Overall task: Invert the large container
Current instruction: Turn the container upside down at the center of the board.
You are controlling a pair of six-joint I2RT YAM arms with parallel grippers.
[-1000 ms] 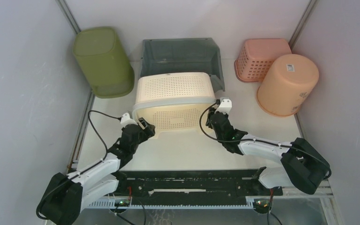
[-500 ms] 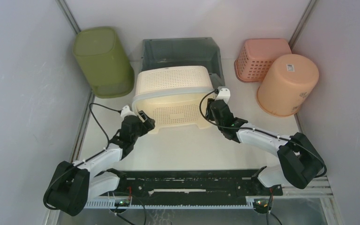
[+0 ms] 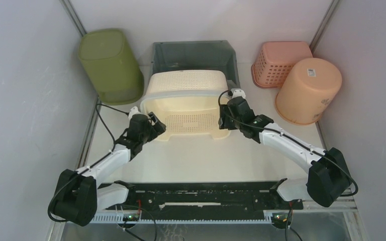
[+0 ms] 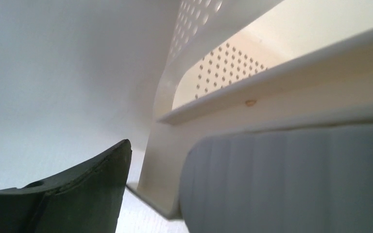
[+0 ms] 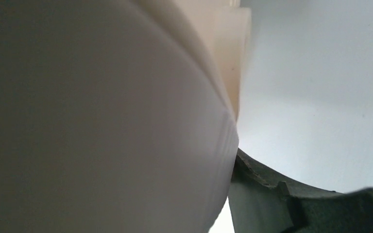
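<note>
Counter (image 3: 201, 160) bears the tilted large container (image 3: 186, 100); left pincer (image 3: 156, 130) stands wide about its rim corner; right pincer (image 3: 224, 120) presses alongside, opening I cannot tell.

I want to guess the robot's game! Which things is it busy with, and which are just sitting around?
Part of the job: cream basket; left tool and right tool, one at each of its front corners.

Just sitting around: green bin; grey box behind the cream basket; pink basket; orange bucket.
</note>
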